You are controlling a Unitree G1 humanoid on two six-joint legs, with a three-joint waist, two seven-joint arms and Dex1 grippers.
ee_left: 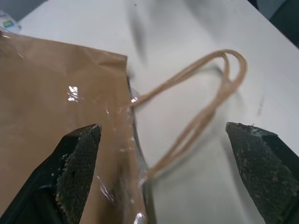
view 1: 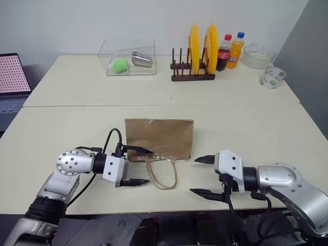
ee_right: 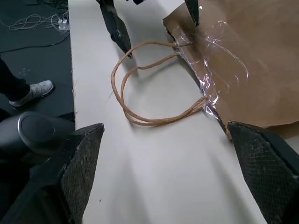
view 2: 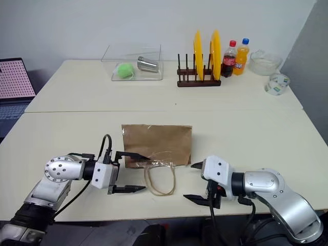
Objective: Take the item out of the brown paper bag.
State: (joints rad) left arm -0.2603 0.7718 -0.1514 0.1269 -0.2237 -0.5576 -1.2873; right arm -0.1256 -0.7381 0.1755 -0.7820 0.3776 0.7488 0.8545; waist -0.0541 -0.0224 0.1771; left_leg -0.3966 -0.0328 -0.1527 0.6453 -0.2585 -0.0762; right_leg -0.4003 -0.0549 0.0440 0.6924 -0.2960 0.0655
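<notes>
The brown paper bag lies flat mid-table, its mouth toward me and its two tan cord handles looped on the tabletop. Crinkled clear film shows at the mouth; the item is hidden. My left gripper is open at the mouth's left corner. One finger hovers over the bag's corner, the other is beside the handles. My right gripper is open and empty, just right of the handles, pointing toward them and apart from the bag.
At the back stand a clear tray with a green ball and a metal cup, a rack of yellow plates, two bottles, a clear bowl and a tape roll. A laptop sits far left. A person's shoe is on the floor.
</notes>
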